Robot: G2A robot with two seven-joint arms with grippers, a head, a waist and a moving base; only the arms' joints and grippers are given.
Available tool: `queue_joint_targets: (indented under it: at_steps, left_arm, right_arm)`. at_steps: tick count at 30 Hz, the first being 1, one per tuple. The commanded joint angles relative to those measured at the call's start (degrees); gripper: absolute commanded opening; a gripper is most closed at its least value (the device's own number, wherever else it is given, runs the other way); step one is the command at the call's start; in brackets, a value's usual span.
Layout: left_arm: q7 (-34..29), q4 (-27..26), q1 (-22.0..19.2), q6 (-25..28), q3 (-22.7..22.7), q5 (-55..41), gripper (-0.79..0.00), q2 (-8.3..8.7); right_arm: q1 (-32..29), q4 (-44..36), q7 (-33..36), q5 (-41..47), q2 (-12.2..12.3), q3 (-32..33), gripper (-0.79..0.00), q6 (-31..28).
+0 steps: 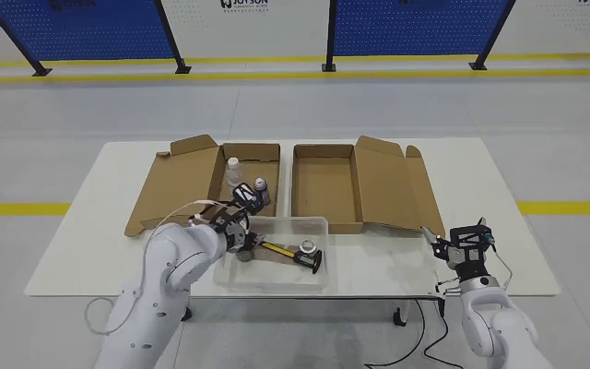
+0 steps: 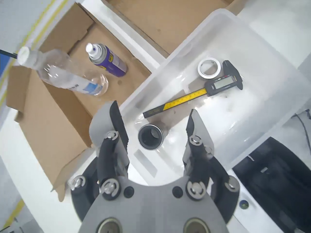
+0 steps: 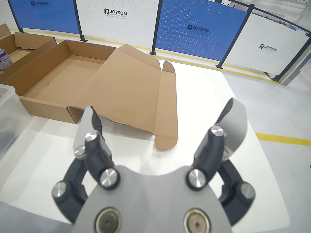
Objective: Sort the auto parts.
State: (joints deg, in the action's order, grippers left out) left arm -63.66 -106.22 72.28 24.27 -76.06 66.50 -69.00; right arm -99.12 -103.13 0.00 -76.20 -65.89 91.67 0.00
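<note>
**A:** What's the left gripper (image 2: 153, 109) doing?

**B:** Its jaws are spread wide and hold nothing, high over one end of the clear plastic bin (image 2: 255, 56). The fingers (image 2: 117, 122) are curved grey metal plates faced with black ridged pads.

**A:** And the parts?

**B:** Three lie in the bin. A short metal sleeve (image 2: 151, 137), bright-rimmed with a dark bore, sits on the bin floor below the spread fingers and touches neither. Just past it lies a digital caliper (image 2: 194, 94), a yellow-and-black rule with a black head and grey display, its thin end toward the sleeve. A flat white ring (image 2: 209, 68) rests just beside the caliper's head, deeper in the bin.

**A:** Outside the bin?

**B:** Beyond its long wall are two open boxes of brown corrugated cardboard. The first box (image 2: 48, 127) holds a purple spray can (image 2: 107, 60) and a clear bottle (image 2: 65, 73), both white-topped and standing. The second box (image 3: 60, 73) has its lid folded flat.

**A:** The right gripper (image 3: 160, 104)?

**B:** It's wide open too and holds nothing. It is over the smooth white table (image 3: 206, 112), well apart from the bin.
</note>
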Motion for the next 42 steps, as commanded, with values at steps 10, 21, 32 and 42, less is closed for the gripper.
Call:
queue_joint_targets:
  at_steps: [10, 21, 32, 42]
  left_arm:
    - [-2.59, 6.96, -3.13, -3.62, 1.89, 0.69, -0.345, 0.17]
    - [-4.82, 11.74, -6.59, -5.53, 4.20, 2.99, -0.453, 0.23]
    - [-7.57, 13.15, -7.85, -4.15, 5.04, 1.21, -0.434, 0.55]
    - [-9.20, 15.06, -9.58, -3.17, 6.74, 0.56, -0.437, 0.70]
  right_arm:
    - [0.00, 0.00, 0.00, 0.00, 0.00, 0.00, 0.000, 0.00]
    - [0.00, 0.00, 0.00, 0.00, 0.00, 0.00, 0.000, 0.00]
    - [0.00, 0.00, 0.00, 0.00, 0.00, 0.00, 0.000, 0.00]
    - [0.00, 0.00, 0.00, 0.00, 0.00, 0.00, 0.000, 0.00]
